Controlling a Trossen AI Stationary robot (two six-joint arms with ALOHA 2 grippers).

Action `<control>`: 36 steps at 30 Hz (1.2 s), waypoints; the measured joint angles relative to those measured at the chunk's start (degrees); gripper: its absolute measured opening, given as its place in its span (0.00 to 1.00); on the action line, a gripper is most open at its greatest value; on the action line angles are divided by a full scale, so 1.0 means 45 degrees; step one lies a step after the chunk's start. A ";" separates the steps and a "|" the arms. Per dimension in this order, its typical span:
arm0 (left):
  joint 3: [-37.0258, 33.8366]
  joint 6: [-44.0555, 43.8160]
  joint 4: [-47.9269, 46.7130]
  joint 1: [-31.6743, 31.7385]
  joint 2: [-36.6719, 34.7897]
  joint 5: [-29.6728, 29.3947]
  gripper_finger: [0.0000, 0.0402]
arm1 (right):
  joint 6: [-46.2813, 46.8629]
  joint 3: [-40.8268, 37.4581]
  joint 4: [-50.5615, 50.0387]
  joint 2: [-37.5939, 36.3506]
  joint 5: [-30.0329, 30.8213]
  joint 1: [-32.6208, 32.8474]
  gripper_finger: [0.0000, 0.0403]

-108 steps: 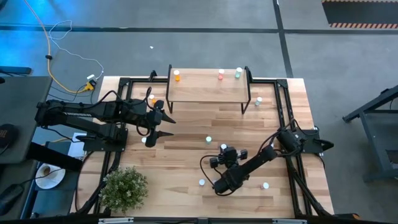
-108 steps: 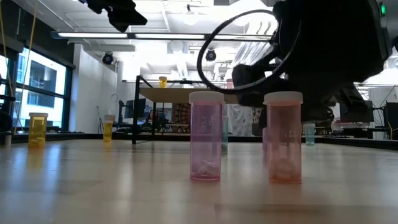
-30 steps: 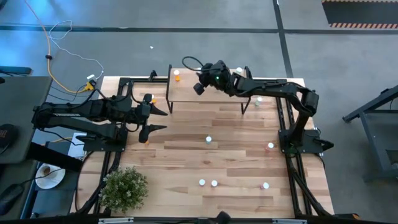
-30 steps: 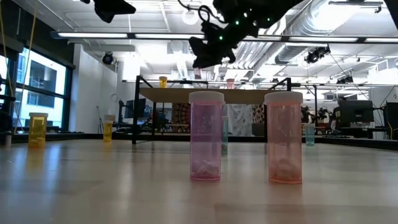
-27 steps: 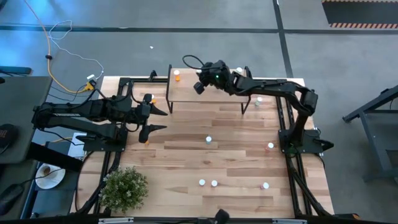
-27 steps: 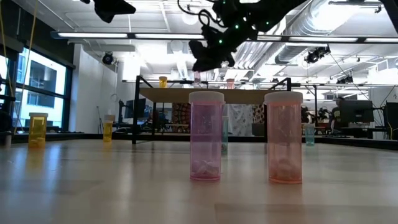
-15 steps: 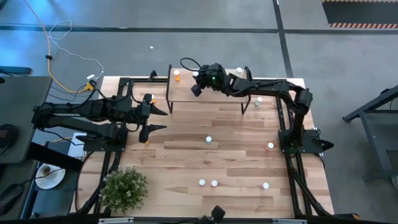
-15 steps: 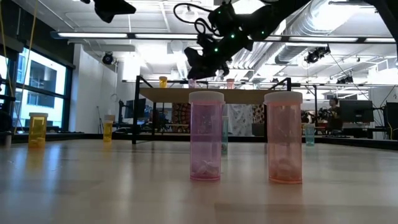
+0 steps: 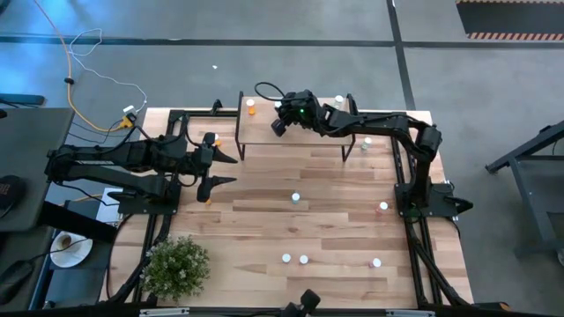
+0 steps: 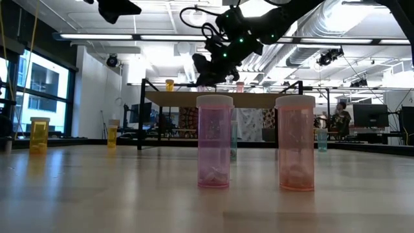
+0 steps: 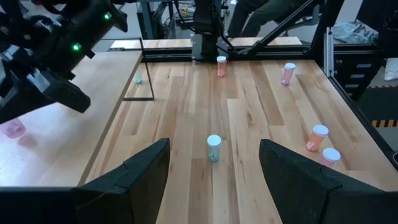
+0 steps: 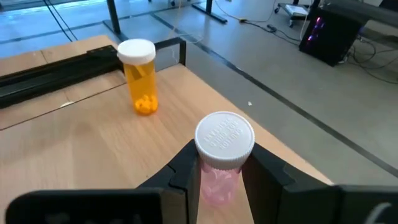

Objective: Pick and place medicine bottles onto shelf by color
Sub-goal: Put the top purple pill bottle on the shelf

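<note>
The shelf (image 9: 295, 130) stands at the table's far middle with an orange bottle (image 9: 251, 107) near its left end and a pale green one (image 9: 339, 103) near its right end. My right gripper (image 9: 278, 123) is over the shelf's left half, shut on a pink-purple bottle (image 12: 224, 146) beside the orange bottle (image 12: 140, 78). My left gripper (image 9: 222, 169) is open and empty above the table's left side. Several more bottles stand on the table, among them a pale green one (image 11: 213, 148) in front of my left gripper (image 11: 214, 186). My right gripper pinches the pink-purple bottle's body just under its white cap (image 12: 219, 177) between its two fingers, slanting down from the table's right. The bottle stands upright. The gripper hides its bottom, so I cannot tell whether it rests on the shelf.
A potted plant (image 9: 176, 264) stands at the table's near left corner. Black frame rails (image 9: 405, 167) run along the left and right sides. Bottles (image 10: 214, 141) (image 10: 296, 142) stand near the front edge. A person (image 10: 339, 120) shows in the room behind.
My right gripper has gone up and toward the table's far side, over the shelf, still shut on the pink-purple bottle, which stays upright.
</note>
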 joint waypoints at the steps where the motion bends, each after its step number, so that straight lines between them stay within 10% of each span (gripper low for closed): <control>1: 0.0000 -0.0002 -0.0004 0.0000 0.0000 0.0000 0.59 | 0.0005 0.0000 -0.0021 0.0004 0.0009 -0.0017 0.21; 16: 0.0000 -0.0010 -0.0009 0.0000 0.0000 0.0001 0.59 | -0.0030 0.0000 0.0677 0.0008 0.0260 0.0097 0.21; 36: 0.0000 -0.0242 -0.0338 0.0000 0.0000 0.0005 0.59 | 0.2447 0.0000 0.0936 0.0008 0.5698 0.1800 0.21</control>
